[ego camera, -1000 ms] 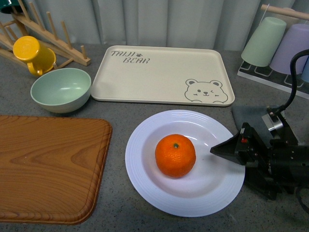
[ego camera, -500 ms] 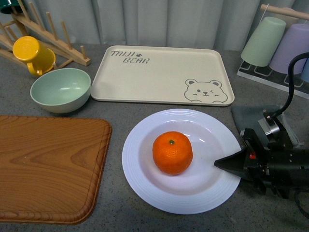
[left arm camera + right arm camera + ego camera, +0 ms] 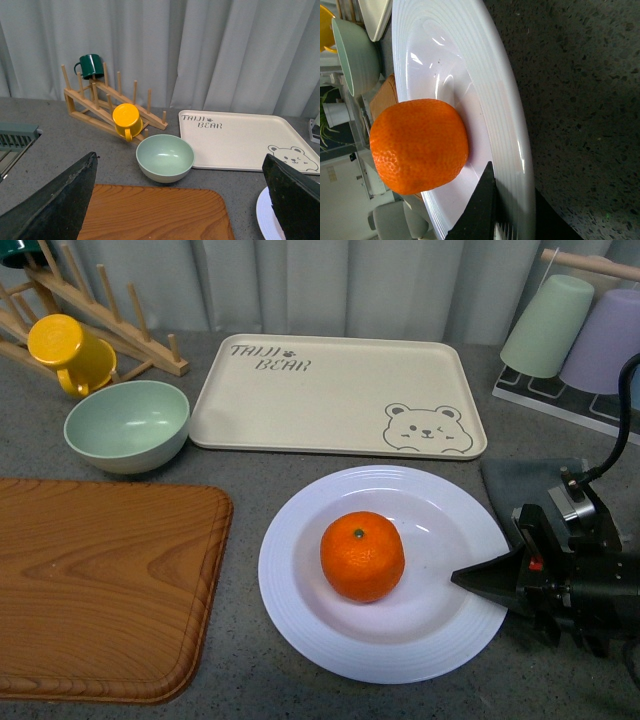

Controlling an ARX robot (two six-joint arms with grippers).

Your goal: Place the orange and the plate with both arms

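Observation:
The orange point(image 3: 362, 556) sits in the middle of the white ridged plate point(image 3: 300, 590), which lies on the grey table in front of the bear tray. My right gripper point(image 3: 482, 585) is shut on the plate's right rim, one black finger over the rim. In the right wrist view the orange point(image 3: 419, 145) lies on the plate point(image 3: 490, 90), close to my gripper point(image 3: 507, 210). My left gripper point(image 3: 185, 200) is open and empty, above the wooden board point(image 3: 155, 212); it does not show in the front view. The plate's edge point(image 3: 265, 217) shows beside one finger.
A beige bear tray point(image 3: 335, 395) lies behind the plate. A pale green bowl point(image 3: 127, 425) and a yellow mug point(image 3: 68, 355) on a wooden rack point(image 3: 100, 315) stand at back left. The wooden board point(image 3: 105, 585) lies left. Upturned cups point(image 3: 548, 325) stand at back right, a grey cloth point(image 3: 515, 480) near my right arm.
The plate with the orange has shifted slightly left, then a little back to the right. My right gripper has closed on the plate's right rim.

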